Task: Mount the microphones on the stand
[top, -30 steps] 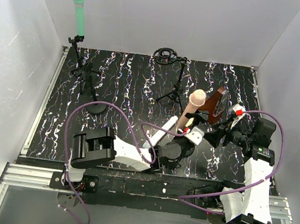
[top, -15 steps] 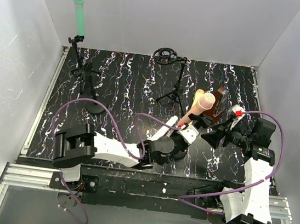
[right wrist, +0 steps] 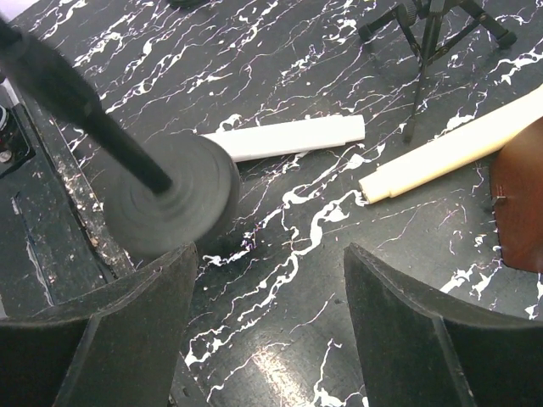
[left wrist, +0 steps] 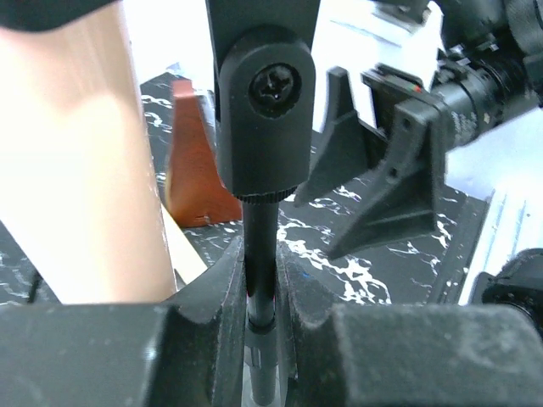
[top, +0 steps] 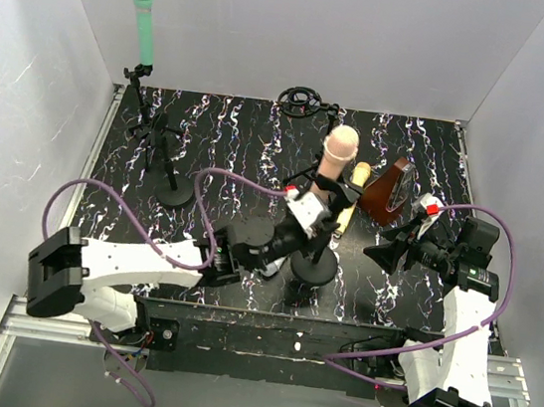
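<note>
Gripping: the left claw (left wrist: 261,284) is clamped shut on the thin black post (left wrist: 260,250) of a stand (top: 312,267) near the middle of the table (top: 229,148).
Pink microphone (top: 337,152): upright, head up, in the clip (left wrist: 263,102) at the top of that post, just above the claw.
Green microphone (top: 142,26): upright on a far-left stand (top: 139,86) in the far left corner.
White microphone (right wrist: 288,137): lying flat on the table, just beyond the stand's round base (right wrist: 170,199).
Yellow microphone (right wrist: 458,146): lying flat to the right of the white one, with a brown wedge (top: 391,186) just beside it.
Right claw (right wrist: 267,288): open and holding nothing, low at the near right, apart from the stand.
Free stands: a tripod (top: 314,174) at the far middle, and a second round-based stand (top: 173,194) to the left.
Step in hand: as I judge it, lifting and moving the stand that carries the pink microphone. Its base is off the table.
Progress: two microphones appear mounted and two lie loose, so roughly halfway.
Next move: probably setting the stand down and letting go of the post gently so the top-heavy stand does not tip. After that, taking the white or yellow microphone by its body and seating it in a free clip.
</note>
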`<state>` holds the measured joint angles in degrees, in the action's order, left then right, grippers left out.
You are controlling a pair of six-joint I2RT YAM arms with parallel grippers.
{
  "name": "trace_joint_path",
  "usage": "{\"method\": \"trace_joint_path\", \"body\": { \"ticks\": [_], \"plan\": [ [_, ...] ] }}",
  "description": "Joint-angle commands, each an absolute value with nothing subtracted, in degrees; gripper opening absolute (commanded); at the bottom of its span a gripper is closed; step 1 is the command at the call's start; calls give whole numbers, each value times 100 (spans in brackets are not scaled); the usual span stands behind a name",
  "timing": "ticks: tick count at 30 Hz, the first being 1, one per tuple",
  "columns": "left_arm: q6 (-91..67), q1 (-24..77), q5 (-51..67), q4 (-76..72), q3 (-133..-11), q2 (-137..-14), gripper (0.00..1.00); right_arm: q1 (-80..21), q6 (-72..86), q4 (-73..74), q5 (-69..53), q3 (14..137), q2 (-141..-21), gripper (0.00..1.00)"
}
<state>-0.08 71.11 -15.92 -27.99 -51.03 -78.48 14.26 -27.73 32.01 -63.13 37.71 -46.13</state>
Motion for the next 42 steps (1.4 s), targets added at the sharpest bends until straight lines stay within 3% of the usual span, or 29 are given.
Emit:
{"method": "trace_joint_path", "body": {
  "ticks": [1, 8, 21, 29, 42],
  "plan": [
    [-299, 6532, -1109, -2436, -5176, -6997, 0, 1476, -2927, 3278, -6478, 3982, -4588, 77],
    [-378, 5197, -406, -1847, -5413, -6732, 0, 1485, -2953, 3278, -6469, 3973, -4588, 77],
    [-624, 2560, 993, -2284, -5660, -7786, 0, 1494, -3015, 3287, -6425, 3964, -4649, 77],
    [-352, 2039, 1029, -2874, -6090, -8762, 0, 1503, -3041, 3305, -6399, 3964, -4667, 77],
    [-97, 1767, 88, -3718, -6951, -10089, 0, 1512, -3059, 3313, -6442, 3955, -4755, 77]
  ]
}}
